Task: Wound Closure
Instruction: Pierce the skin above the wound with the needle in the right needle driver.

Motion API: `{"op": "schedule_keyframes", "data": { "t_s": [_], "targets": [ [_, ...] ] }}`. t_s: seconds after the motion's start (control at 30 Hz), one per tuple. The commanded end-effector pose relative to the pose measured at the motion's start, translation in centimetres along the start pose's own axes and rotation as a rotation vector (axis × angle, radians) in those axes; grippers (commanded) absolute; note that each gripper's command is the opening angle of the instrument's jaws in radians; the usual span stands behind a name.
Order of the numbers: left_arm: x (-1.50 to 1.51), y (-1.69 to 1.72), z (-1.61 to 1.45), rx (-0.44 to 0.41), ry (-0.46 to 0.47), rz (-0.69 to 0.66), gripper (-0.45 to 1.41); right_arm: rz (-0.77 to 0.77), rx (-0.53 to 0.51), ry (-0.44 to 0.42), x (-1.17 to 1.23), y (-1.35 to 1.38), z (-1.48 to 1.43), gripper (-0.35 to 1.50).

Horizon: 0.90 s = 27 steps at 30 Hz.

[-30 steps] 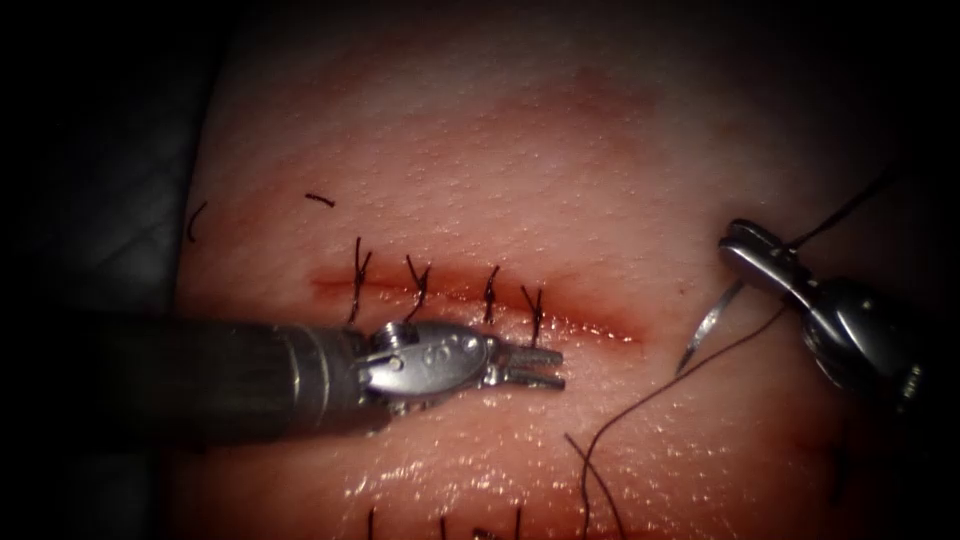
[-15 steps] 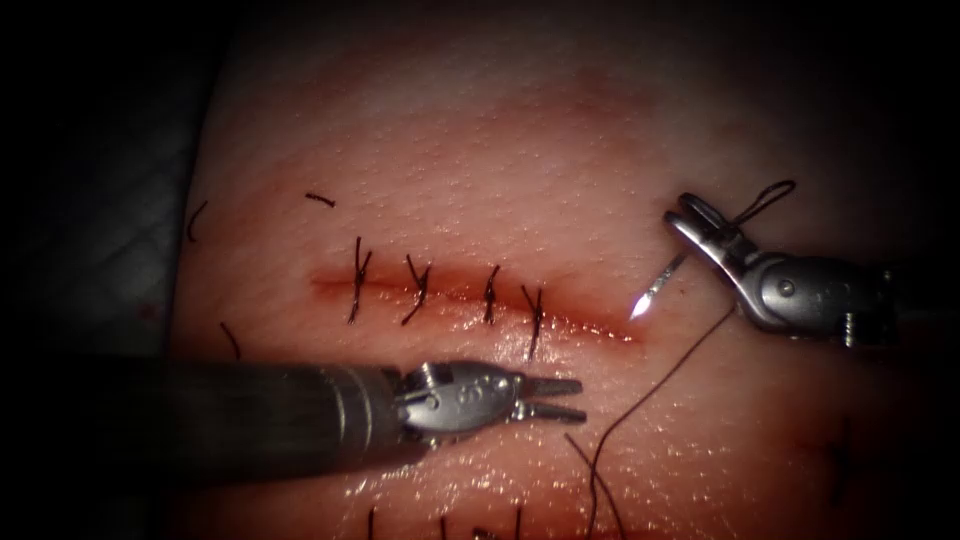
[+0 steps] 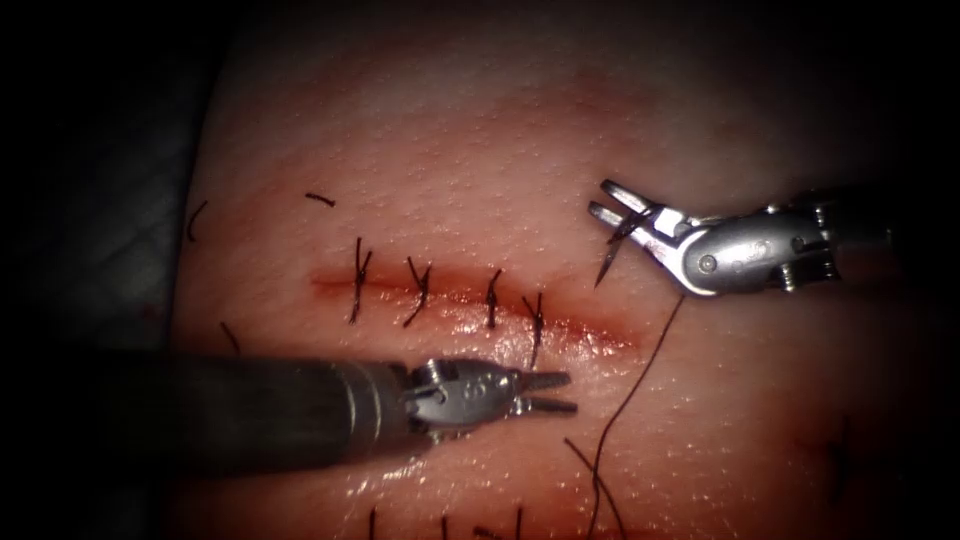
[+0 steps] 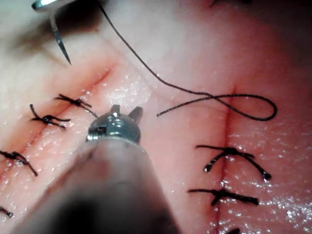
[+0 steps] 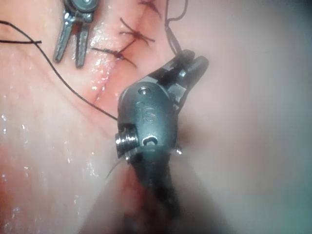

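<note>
On glistening tissue [image 3: 480, 140], four stitches [image 3: 445, 290] cross the cut [image 3: 590, 328].

Beside the tissue [image 3: 520, 130], on my left, lies a dark grey covering [image 3: 100, 250], faintly creased. Three loose thread scraps [image 3: 320, 200] [image 3: 193, 220] [image 3: 231, 340] rest on the surface. A second, already stitched line [image 4: 226, 195] [image 3: 443, 525] lies nearer me.

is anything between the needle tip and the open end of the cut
Nothing visible. The right pincer holds the needle clear of the tissue, tip pointing down toward the cut. The left pincer holds nothing, below the cut.
</note>
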Motion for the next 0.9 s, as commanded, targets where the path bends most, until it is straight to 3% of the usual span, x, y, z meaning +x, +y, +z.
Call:
{"op": "schedule_keyframes", "data": {
  "t_s": [0.03,0.17,0.3,0.33,0.37,0.4,0.53,0.57,0.6,0.63,0.67,0.9],
  "targets": [
    [-0.02,0.01,0.08,-0.001,-0.001,0.002,0.24,-0.022,0.011,-0.006,-0.07,-0.05,0.07,-0.35],
    [-0.04,0.01,0.04,-0.01,0.001,0.003,0.29,-0.057,0.033,-0.015,-0.16,-0.1,0.04,-0.35],
    [-0.04,0.0,0.0,-0.038,0.016,0.002,-0.15,-0.085,0.049,-0.022,-0.22,-0.17,0.03,-0.35],
    [-0.04,0.0,0.0,-0.038,0.016,0.002,-0.15,-0.085,0.049,-0.022,-0.22,-0.17,0.03,-0.35],
    [-0.06,0.01,-0.02,-0.039,0.015,0.004,-0.4,-0.099,0.055,-0.024,-0.24,-0.19,0.02,-0.35],
    [-0.07,0.02,-0.03,-0.041,0.015,0.034,-0.45,-0.101,0.057,-0.025,-0.24,-0.2,0.02,-0.35],
    [-0.04,0.03,-0.07,-0.042,0.016,0.079,-0.45,-0.118,0.06,-0.023,-0.27,-0.25,0.01,-0.35],
    [-0.03,0.03,-0.07,-0.042,0.016,0.078,-0.37,-0.126,0.061,-0.018,-0.28,-0.28,0.01,-0.35],
    [0.02,0.01,-0.08,-0.041,0.021,0.026,-0.08,-0.14,0.065,-0.012,-0.28,-0.33,0.01,-0.35],
    [0.03,0.0,-0.09,-0.047,0.026,0.006,-0.05,-0.164,0.064,-0.001,-0.29,-0.36,0.0,-0.35],
    [0.05,0.0,-0.17,-0.053,0.027,-0.037,0.12,-0.215,0.066,0.017,-0.3,-0.46,-0.04,-0.35],
    [0.1,0.02,-0.38,-0.037,0.015,-0.066,0.22,-0.341,0.072,0.07,-0.35,-0.73,-0.2,-0.35]
  ]
}}
